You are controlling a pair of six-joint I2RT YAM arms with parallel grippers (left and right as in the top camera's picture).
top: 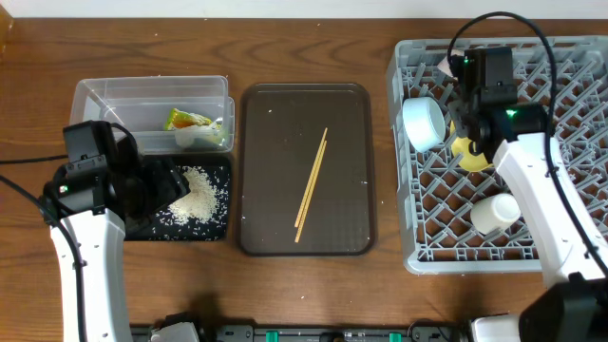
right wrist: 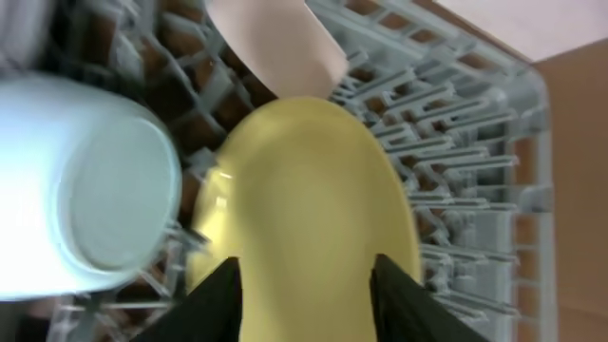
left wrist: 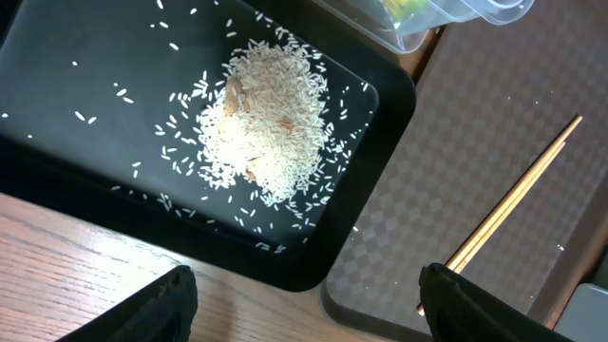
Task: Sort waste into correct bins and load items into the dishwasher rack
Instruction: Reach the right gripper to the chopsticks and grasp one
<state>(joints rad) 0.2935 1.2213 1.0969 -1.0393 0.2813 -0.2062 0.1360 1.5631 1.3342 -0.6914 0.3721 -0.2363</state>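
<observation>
The grey dishwasher rack [top: 570, 85] stands at the right. In it a light-blue bowl [top: 423, 123] lies on its side and a white vessel [top: 494, 214] lies near the front. The yellow plate [top: 472, 155] stands on edge beside the bowl. My right gripper [top: 472, 133] is open just over the plate [right wrist: 313, 190], next to the bowl [right wrist: 90, 199]. Chopsticks [top: 312, 185] lie on the brown tray. Rice [top: 195, 195] is heaped in the black tray [top: 142, 226]. The clear tub [top: 104, 100] holds the wrapper [top: 188, 121] and a small white piece [top: 195, 138]. My left gripper [top: 161, 185] is open and empty.
The brown serving tray [top: 275, 123] sits between the bins and the rack. In the left wrist view the gripper [left wrist: 309, 271] hovers over the black tray's corner [left wrist: 313, 275], with rice [left wrist: 261, 119], chopsticks [left wrist: 518, 195] and the tub's corner [left wrist: 456, 24] showing. A pale white thing [right wrist: 275, 47] sits behind the plate.
</observation>
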